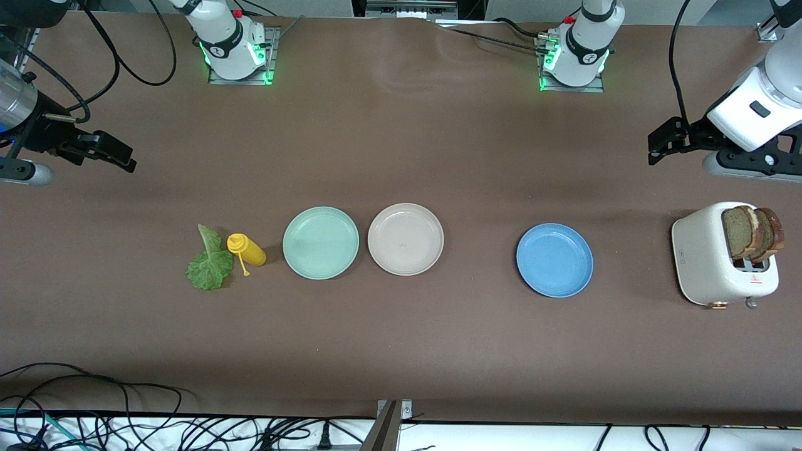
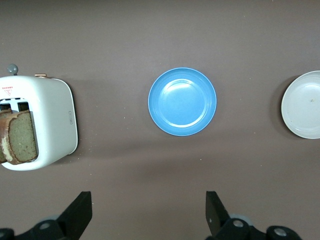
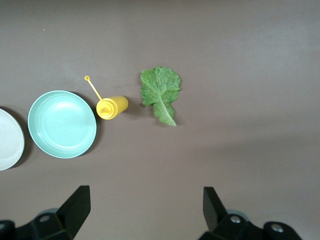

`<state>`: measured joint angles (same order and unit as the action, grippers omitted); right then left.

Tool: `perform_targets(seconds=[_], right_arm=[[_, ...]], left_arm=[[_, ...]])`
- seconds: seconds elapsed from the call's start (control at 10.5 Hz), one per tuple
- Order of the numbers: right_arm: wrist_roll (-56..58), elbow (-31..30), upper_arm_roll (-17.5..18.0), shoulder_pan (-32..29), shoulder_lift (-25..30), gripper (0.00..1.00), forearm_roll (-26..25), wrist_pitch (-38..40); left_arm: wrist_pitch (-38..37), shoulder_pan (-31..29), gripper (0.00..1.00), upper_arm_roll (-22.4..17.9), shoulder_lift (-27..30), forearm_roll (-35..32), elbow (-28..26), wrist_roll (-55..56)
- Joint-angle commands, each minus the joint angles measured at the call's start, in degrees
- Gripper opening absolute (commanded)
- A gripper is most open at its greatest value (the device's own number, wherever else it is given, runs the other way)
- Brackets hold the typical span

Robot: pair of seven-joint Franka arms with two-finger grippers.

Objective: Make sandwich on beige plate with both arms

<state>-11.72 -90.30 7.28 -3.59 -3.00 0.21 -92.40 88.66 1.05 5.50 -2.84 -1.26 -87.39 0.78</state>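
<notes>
Front view: brown table (image 1: pixel 401 144) with a lettuce leaf (image 1: pixel 209 262), a fallen yellow bottle (image 1: pixel 248 249), a mint-green plate (image 1: pixel 321 243), an empty beige plate (image 1: pixel 406 239) just beside it, a blue plate (image 1: pixel 554 260) well apart, and a white toaster (image 1: pixel 720 257) holding two bread slices (image 1: pixel 750 233) at the left arm's end; right gripper (image 1: pixel 119 156) and left gripper (image 1: pixel 661 143) raised over bare table, both arms waiting. Left wrist view: left gripper (image 2: pixel 147 212) spread wide and empty over bare table near the blue plate (image 2: pixel 182 102), toaster (image 2: pixel 52 122), bread (image 2: pixel 20 137) and beige plate's edge (image 2: pixel 302 105). Right wrist view: right gripper (image 3: pixel 145 210) likewise spread and empty, near leaf (image 3: pixel 161 92), bottle (image 3: pixel 113 107) and mint-green plate (image 3: pixel 62 124).
</notes>
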Motion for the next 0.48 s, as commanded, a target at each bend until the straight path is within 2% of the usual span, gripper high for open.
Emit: perform_targets(seconds=[0.0,0.38], right_arm=[[-0.8,0.5,0.3,-0.3,-0.1,1.00,0.0,-0.8],[2.1,0.7,0.2,-0.6,-0.6,1.00,-1.6,-1.8]], left_arm=[[-0.1,0.1,1.00,-0.7,1.5,2.1,-1.2,-1.3],[-0.1,-0.4,1.00,-0.8,1.4,3.7,-1.5,-1.3]])
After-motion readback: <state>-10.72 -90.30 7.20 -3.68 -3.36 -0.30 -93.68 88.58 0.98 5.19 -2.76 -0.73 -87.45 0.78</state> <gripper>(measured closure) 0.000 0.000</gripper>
